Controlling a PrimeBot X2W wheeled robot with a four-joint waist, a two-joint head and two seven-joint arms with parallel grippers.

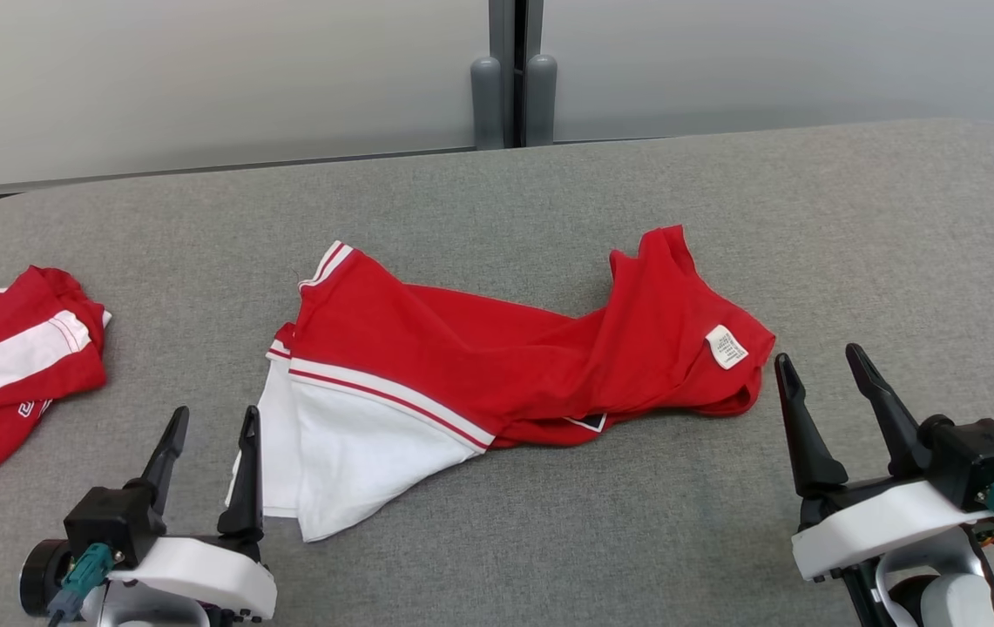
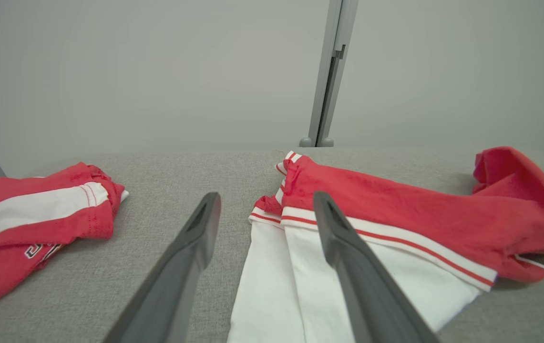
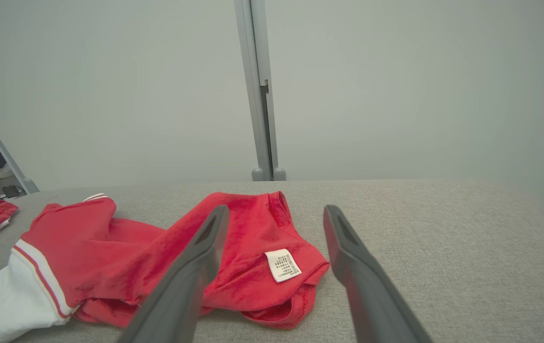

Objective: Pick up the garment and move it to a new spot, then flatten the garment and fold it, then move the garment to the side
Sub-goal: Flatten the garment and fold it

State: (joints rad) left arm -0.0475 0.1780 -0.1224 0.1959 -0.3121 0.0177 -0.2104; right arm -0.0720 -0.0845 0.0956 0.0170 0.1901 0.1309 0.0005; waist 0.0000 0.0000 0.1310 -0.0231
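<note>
Red-and-white jersey garment [image 1: 497,374], crumpled and half bunched, sprawled across the middle of the grey woven table top [image 1: 636,540], not yet lifted. Long axis left to right, roughly parallel to the near edge but slightly skewed: white panel end nearer the robot and toward the left, red end with the small white care label [image 1: 726,346] a little farther back and toward the right. Left gripper [image 1: 214,416] at the near left, dark fingers spread wide and empty, pointing away from the robot; white end just ahead and slightly to the right, inner finger at the very border of the cloth in the head view, white fabric between both fingers in the left wrist view. Right gripper [image 1: 819,357] at the near right, likewise spread wide and empty, just beside the labelled red end with a thin strip of bare table between; labelled corner between the fingers in the right wrist view, the rest off to the left. Judged from this: one end per arm, neither clearly nearer, so probably a short reach forward for the left, forward and inward for the right. Second red-and-white bundle [image 1: 9,366] at the far left edge, well apart, best left alone.
</note>
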